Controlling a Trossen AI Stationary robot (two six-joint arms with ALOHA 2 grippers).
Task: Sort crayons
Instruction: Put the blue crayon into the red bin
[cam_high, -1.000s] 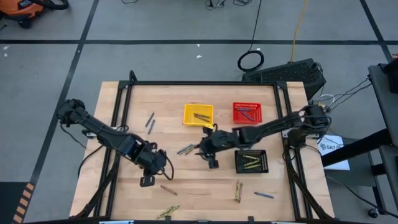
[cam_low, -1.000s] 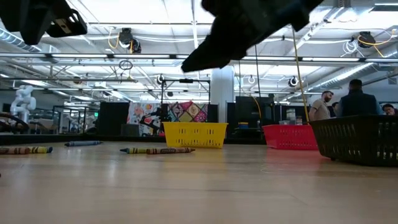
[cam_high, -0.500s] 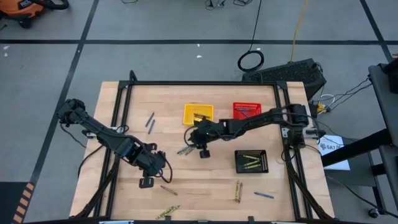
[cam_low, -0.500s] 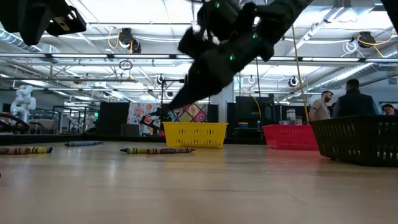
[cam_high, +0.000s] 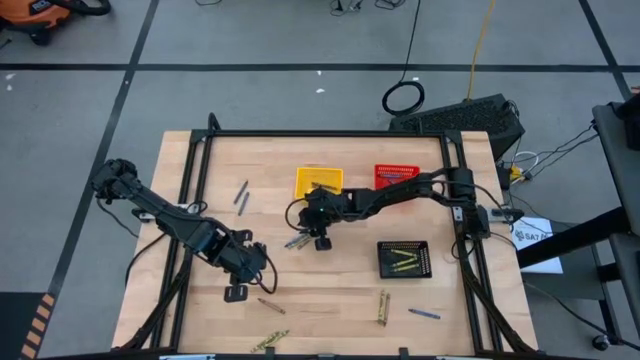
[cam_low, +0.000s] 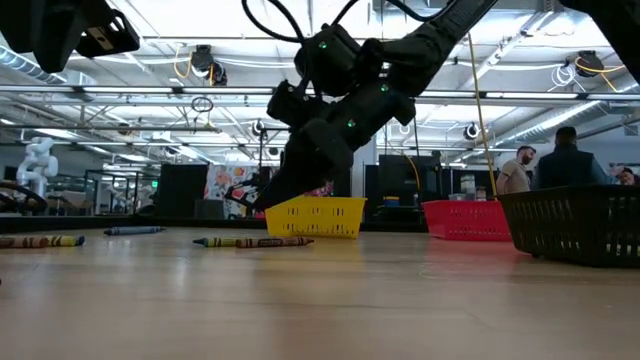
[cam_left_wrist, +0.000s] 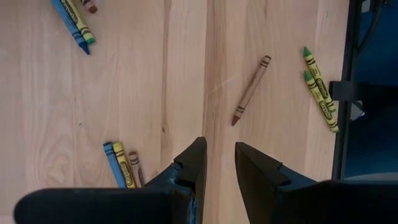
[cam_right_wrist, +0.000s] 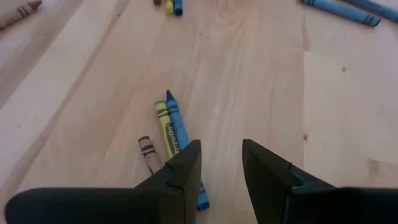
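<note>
1. The right gripper (cam_high: 303, 228) hung over the middle of the pale wooden table (cam_high: 330, 290), near the small yellow square mesh basket (cam_high: 318, 183). Its two dark fingers (cam_right_wrist: 183, 163) stood apart with nothing between them.
2. Just beyond those fingers lay a tight cluster of three thin wax crayons, a blue one (cam_right_wrist: 180, 140), a yellow-green one (cam_right_wrist: 164, 129) and a short brown one (cam_right_wrist: 148, 151), with the blue and the yellow-green lying touching side by side.
3. The left gripper (cam_high: 237, 290) waited over the table's near-left part, also parted and empty, with a lone brown crayon (cam_left_wrist: 251, 89) and a pair of yellow-green crayons (cam_left_wrist: 319, 88) ahead of it.
4. Other crayons lay scattered: two grey-blue sticks (cam_high: 241, 197) at the far left, and a blue one (cam_high: 424, 314) near the front right. Some already sat in the yellow basket, the red mesh basket (cam_high: 398, 179) and the black mesh basket (cam_high: 404, 259).
5. The likely risk was the packed cluster: closing on it could catch two colours at once, or push the neighbours so they roll away.
6. A slanted approach could also pinch only a tip, letting the crayon swivel or drop on the way to a basket.
7. A mixed grasp would put the wrong colour in a basket.
</note>
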